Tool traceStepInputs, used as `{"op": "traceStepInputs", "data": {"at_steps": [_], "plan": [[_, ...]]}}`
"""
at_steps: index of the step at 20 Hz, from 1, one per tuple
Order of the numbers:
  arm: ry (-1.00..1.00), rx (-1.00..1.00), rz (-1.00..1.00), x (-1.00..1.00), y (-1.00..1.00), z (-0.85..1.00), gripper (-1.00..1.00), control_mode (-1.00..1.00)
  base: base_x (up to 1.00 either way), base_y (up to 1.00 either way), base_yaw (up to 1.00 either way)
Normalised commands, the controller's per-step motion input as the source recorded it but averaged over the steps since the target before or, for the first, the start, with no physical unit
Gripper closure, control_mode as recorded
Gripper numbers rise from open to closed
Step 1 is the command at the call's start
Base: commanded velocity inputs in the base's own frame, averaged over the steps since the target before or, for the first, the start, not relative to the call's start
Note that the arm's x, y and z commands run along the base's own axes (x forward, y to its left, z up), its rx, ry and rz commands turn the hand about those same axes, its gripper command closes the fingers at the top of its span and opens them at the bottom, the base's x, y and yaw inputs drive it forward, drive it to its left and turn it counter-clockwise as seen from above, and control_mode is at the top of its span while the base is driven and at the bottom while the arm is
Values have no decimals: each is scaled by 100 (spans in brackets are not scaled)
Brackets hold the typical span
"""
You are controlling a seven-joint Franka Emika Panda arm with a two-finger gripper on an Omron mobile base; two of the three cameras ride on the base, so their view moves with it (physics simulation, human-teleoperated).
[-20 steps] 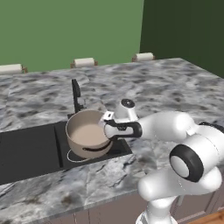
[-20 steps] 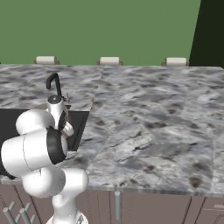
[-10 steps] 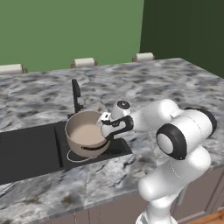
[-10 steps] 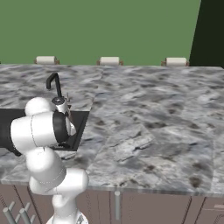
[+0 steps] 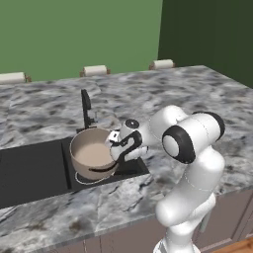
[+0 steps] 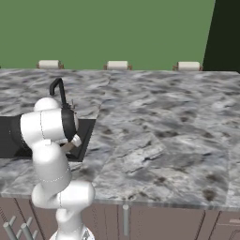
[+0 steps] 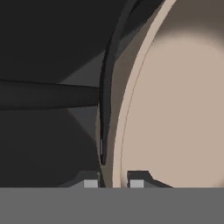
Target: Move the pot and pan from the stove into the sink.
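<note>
Pot [image 5: 93, 155] in the right end of the sink [image 5: 34, 170]; faucet [image 5: 87, 107] directly behind the pot; counter [image 5: 188, 99] extending right of the sink.

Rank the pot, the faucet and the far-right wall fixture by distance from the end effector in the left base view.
1. pot: gripped at its rim by the end effector.
2. faucet: behind the pot, at the sink's back edge.
3. wall fixture: far right, along the counter's back.
</note>
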Motion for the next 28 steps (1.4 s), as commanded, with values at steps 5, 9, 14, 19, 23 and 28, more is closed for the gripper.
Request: {"op": "traceStepInputs", "data": {"at_steps": [5,9,14,19,23,28], "plan": [[0,-1,0,7,5,-16,100,-100,0,0,0],[0,0,0,0,0,0,100,-100,0,0,0],[0,1,0,0,0,19,-100,-100,0,0,0],[-1,3,0,0,-1,53,-100,-100,0,0,0],[-2,3,0,-1,-5,66,-100,-100,0,0,0],[-3,4,0,-14,0,78,-100,-100,0,0,0]]}}
